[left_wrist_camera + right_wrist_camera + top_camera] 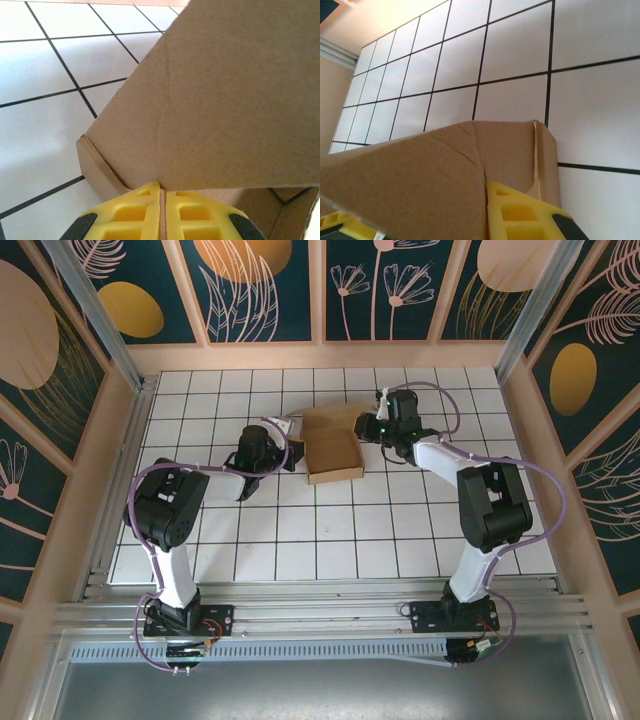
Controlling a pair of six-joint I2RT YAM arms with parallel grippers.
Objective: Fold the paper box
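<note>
Nothing can be read here: no text, label, brand, number or sign. The paper box [330, 445] is plain brown cardboard without print. The tabletop [300, 540] carries a grid of black lines on white. The walls [262, 302] bear painted leaves, flowers and round golden shapes, but no lettering.

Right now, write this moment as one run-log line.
box: flap raised | left fingers: shut at box edge | right fingers: shut on box wall
</note>
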